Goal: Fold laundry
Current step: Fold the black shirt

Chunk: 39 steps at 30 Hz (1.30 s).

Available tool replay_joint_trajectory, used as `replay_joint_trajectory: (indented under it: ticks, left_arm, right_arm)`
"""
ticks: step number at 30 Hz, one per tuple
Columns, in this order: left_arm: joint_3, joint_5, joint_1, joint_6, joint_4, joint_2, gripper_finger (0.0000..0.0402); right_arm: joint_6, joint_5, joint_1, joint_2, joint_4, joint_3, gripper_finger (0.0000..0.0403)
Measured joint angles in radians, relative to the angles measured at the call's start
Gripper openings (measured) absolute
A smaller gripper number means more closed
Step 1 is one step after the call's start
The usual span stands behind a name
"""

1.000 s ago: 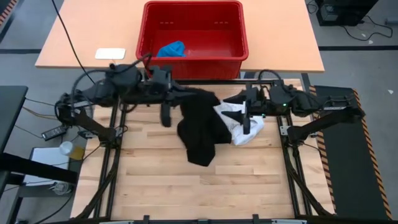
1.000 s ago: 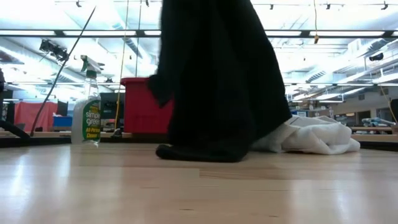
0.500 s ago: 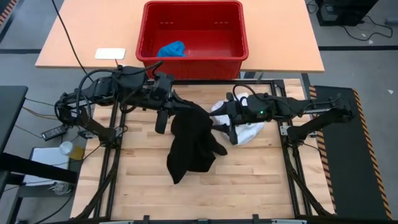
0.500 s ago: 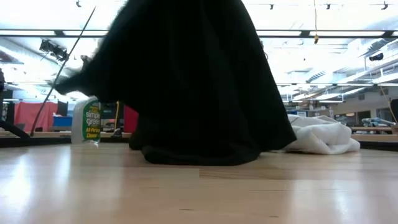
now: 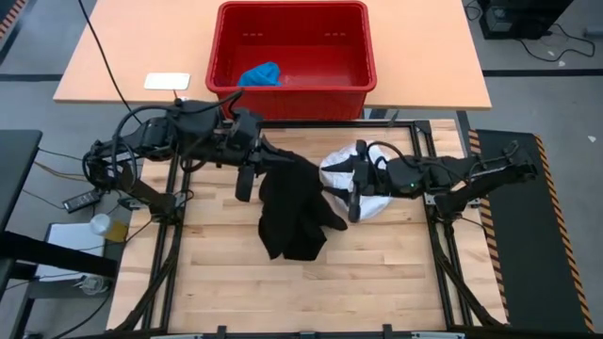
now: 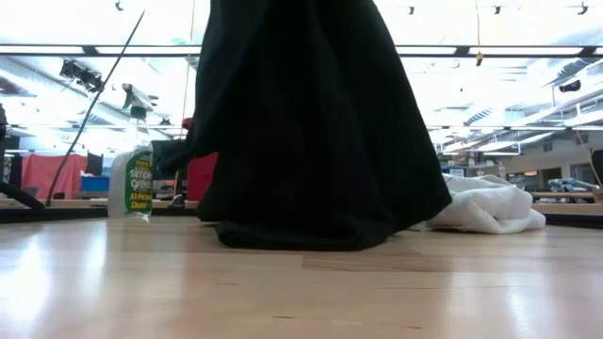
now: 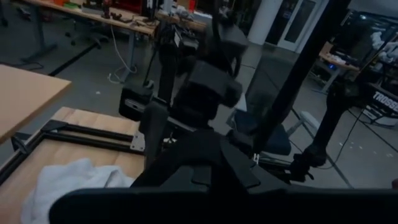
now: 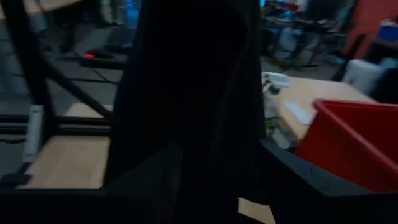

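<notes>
High view: black garment hanging lengthwise from left end effector, lower end pooled on the wooden counter.
Long axis running from the raised corner near the counter's far edge down toward the near side. Left end effector clamped shut on that corner. Right end effector just beside the black cloth, above the crumpled white garment; cannot tell its finger spread. Bright blue garment bunched in the red basket beyond the counter. Low view mostly blocked by the black drape, white garment peeking out behind it, spray bottle partly visible.
</notes>
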Motion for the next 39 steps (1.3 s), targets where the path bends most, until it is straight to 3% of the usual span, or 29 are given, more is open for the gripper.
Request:
replay_joint_trajectory:
  ticks: [14, 17, 21, 24, 28, 33, 35, 39]
  left_arm:
    - [0.000, 0.005, 0.000, 0.057, 0.096, 0.000, 0.0011]
    - [0.000, 0.007, 0.000, 0.057, 0.086, 0.000, 0.0011]
    - [0.000, 0.016, -0.003, 0.052, 0.020, 0.000, 0.0011]
    - [0.000, 0.009, -0.007, 0.006, -0.088, -0.008, 0.0011]
    - [0.000, -0.103, -0.014, -0.079, -0.359, -0.019, 0.0021]
    - [0.000, -0.279, -0.023, -0.191, -0.754, 0.005, 0.0080]
    - [0.000, -0.293, -0.023, -0.235, -0.744, 0.024, 0.0107]
    - [0.000, -0.291, -0.052, -0.232, -0.497, 0.056, 0.0157]
  right_arm:
    - [-0.076, 0.040, -0.030, 0.085, 0.101, 0.000, 0.0192]
    - [-0.115, 0.032, -0.031, 0.104, 0.158, 0.000, 0.0144]
    - [-0.124, 0.036, -0.038, 0.086, 0.154, 0.000, 0.0030]
    - [-0.089, 0.011, -0.054, 0.041, 0.068, 0.002, 0.0015]
    - [0.026, -0.122, -0.087, -0.001, -0.236, 0.116, 0.0008]
    - [0.194, -0.279, -0.144, 0.050, -0.638, 0.308, 0.0007]
    - [0.239, -0.301, -0.156, 0.080, -0.680, 0.360, 0.0007]
    - [0.263, -0.307, -0.163, 0.144, -0.678, 0.399, 0.0007]
